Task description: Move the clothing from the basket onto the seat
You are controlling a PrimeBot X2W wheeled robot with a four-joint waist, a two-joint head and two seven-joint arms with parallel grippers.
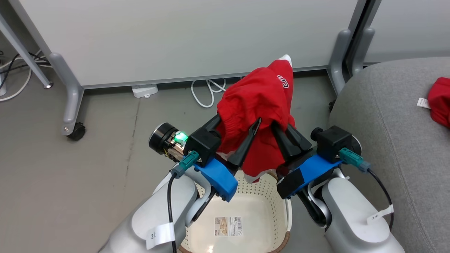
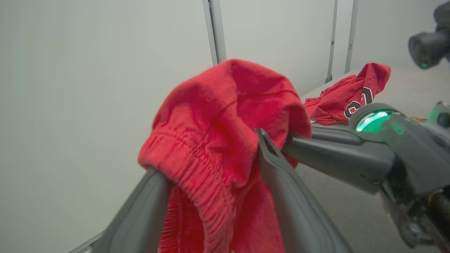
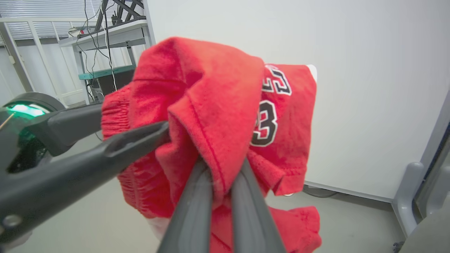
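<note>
you have one red garment (image 1: pixel 258 102) held up in the air over the far end of the basket (image 1: pixel 270 189); it is bunched up and stands tall, its long way running up and down; its top end, with a bit of white trim, points up and away from you toward the wall panel (image 1: pixel 175 38); its bottom end hangs down just over the basket's far rim; the black and white letters sit near the top, on the side nearer the seat (image 1: pixel 386 116); the stretchy waistband is on the left side.

look in the basket and you see its pale floor with a paper label (image 1: pixel 228 226) stuck on it; the second red garment (image 1: pixel 441 100) lies on the seat, well apart from the basket, with a small white tag (image 1: pixel 423 102) beside it.

your left gripper (image 1: pixel 238 119) has its jaws spread very wide; it is not pinching; the cloth sits between the two fingers (image 2: pixel 140 211) and touches both, and the waistband lies over one of them; your right gripper (image 1: pixel 283 130) has its jaws pressed close together on a fold of the red garment, so this one has hold of it; the two grippers are near each other, with the cloth bunched over both.
</note>
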